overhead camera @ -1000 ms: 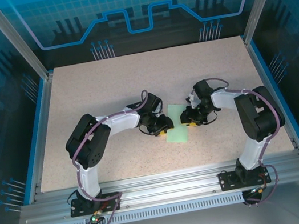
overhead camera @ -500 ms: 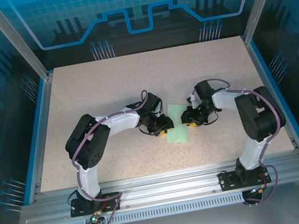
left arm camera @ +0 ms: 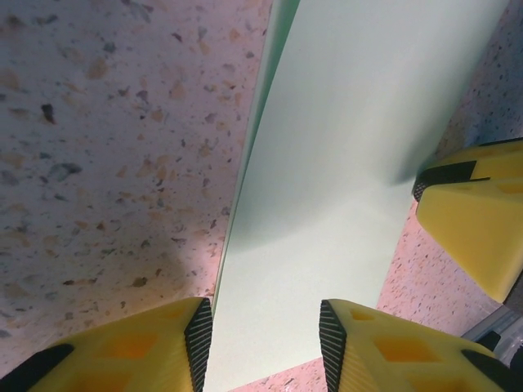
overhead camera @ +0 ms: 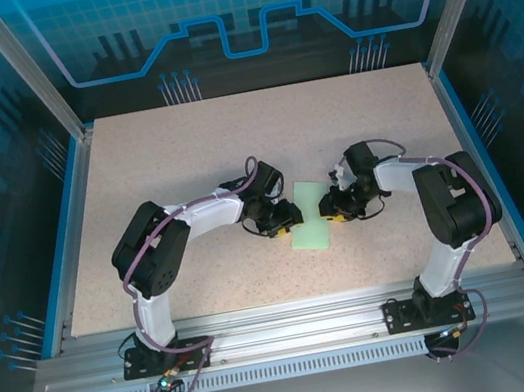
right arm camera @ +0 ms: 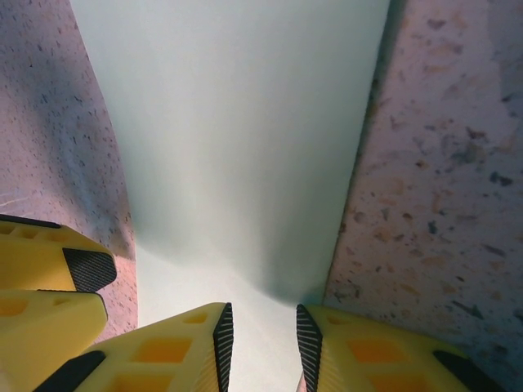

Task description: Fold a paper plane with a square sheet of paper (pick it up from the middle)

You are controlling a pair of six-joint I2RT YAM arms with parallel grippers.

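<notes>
The square sheet of paper [overhead camera: 308,216] lay flat on the speckled surface [overhead camera: 186,169], near the middle and between my two claws. From above it read as a narrow mint-green strip, not a square. The left wrist view showed a second layer along one long edge, so I judged it folded once lengthwise. The left claw [left arm camera: 263,343] sat low over one side of the strip with its jaws part open. The paper ran through the gap, and I could see no pad pressing on it. The right claw [right arm camera: 261,343] faced it from the other side, jaws also apart but by a narrower gap. The paper passed between the pads there too and was not pinched, as far as I could tell. I expected the sheet to be very light, thin and limp, quick to slide on the smooth surface and quick to take an unwanted crease. Lying flat, it offered the pads nothing to bite on. My judgement was to take it at mid-length of a long edge, where the doubled layer stood slightly proud. One claw would pin it there while the other lifted gently.
</notes>
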